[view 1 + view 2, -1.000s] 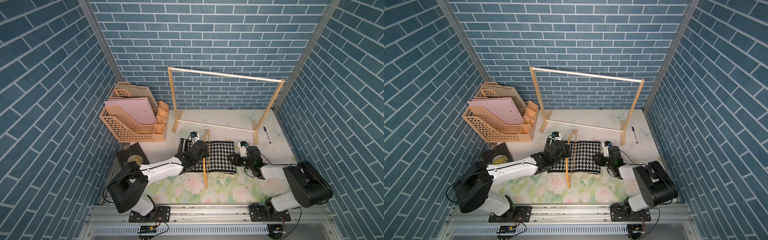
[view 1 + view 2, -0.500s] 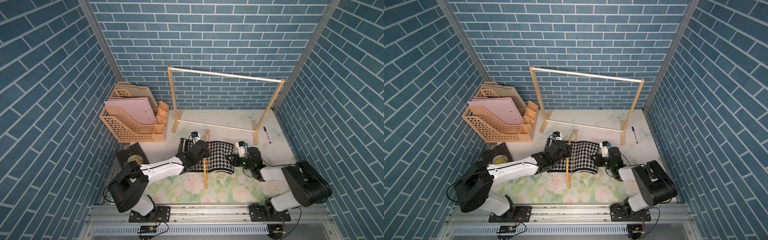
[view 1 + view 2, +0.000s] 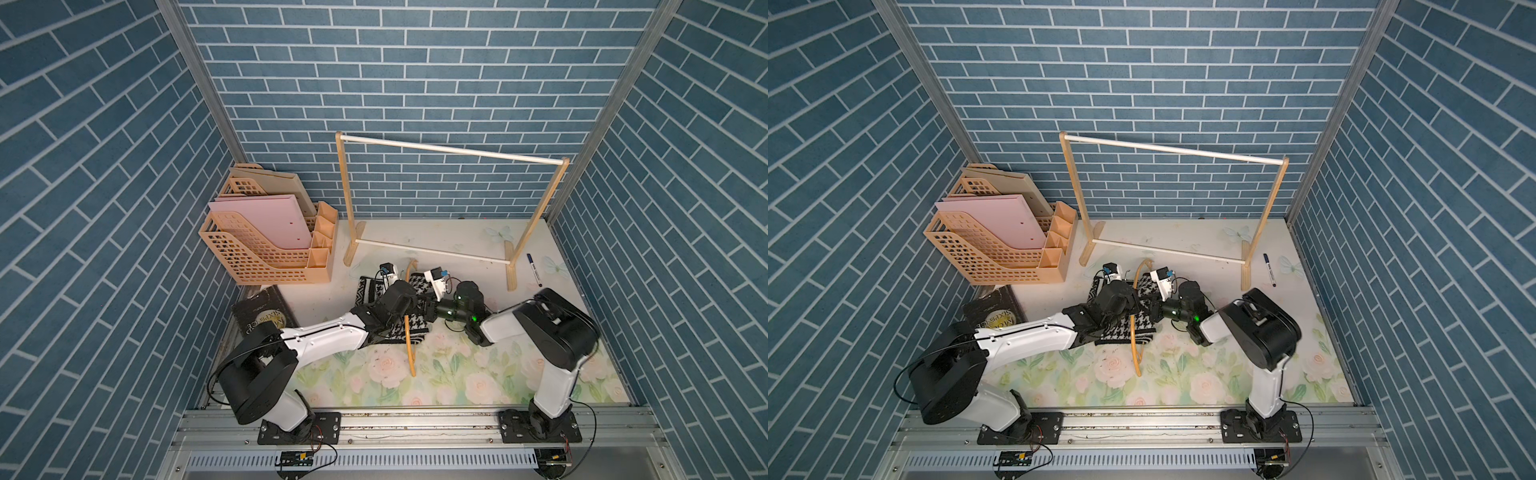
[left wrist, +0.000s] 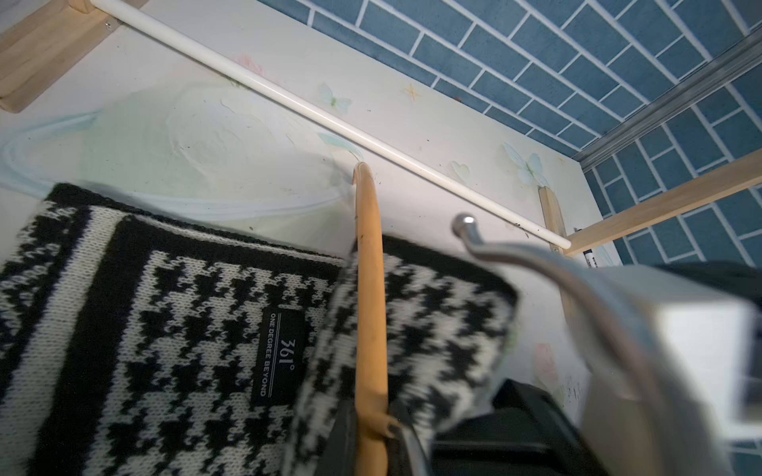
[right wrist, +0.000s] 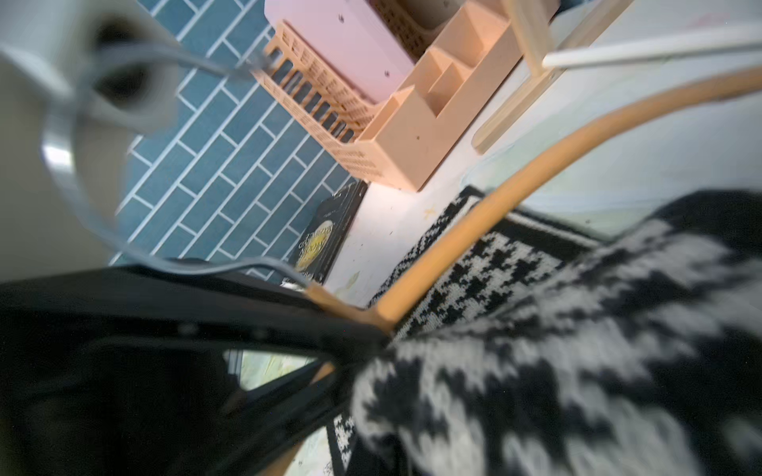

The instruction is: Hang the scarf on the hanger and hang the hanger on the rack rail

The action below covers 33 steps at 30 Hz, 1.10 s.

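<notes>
The table (image 3: 457, 374), covered with a pale flowered sheet, carries a peach file organizer (image 3: 266, 253) in its back-left corner. A dark book (image 3: 262, 316) lies flat just in front of the organizer, at the left edge. A wooden clothes rack (image 3: 345, 195) stands along the back edge, and a pen (image 3: 534, 270) lies near the right edge. The scarf (image 3: 368, 289) lies mid-table, with the hanger (image 3: 410, 357) crossing it.

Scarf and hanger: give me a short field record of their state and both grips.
scarf: on the table, one end lifted beside the hanger
hanger: crossing the scarf, not on the rack
left gripper: shut on the hanger
right gripper: shut on the scarf's lifted end
hung: not yet
</notes>
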Each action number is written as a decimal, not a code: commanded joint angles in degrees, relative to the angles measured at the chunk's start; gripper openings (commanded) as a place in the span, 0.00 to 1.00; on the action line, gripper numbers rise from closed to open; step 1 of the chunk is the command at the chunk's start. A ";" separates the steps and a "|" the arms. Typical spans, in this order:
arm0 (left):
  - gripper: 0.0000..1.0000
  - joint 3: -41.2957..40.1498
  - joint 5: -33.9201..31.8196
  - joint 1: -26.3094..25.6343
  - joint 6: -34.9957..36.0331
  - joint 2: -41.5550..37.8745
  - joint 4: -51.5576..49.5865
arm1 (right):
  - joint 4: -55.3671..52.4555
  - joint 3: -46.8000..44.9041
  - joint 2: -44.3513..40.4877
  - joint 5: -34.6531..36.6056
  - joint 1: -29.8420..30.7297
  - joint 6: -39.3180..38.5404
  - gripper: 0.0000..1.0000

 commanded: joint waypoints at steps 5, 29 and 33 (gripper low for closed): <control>0.00 -0.07 -0.27 -0.27 0.95 0.98 -1.97 | 18.83 9.68 20.25 -3.51 4.70 11.06 0.00; 0.00 0.44 -0.17 -0.27 1.59 3.16 -1.62 | -9.55 -4.08 -1.86 14.34 5.58 -14.42 0.82; 0.00 0.60 -0.64 -0.19 1.80 3.10 -2.04 | -10.34 -5.62 -5.34 14.57 5.58 -16.66 0.82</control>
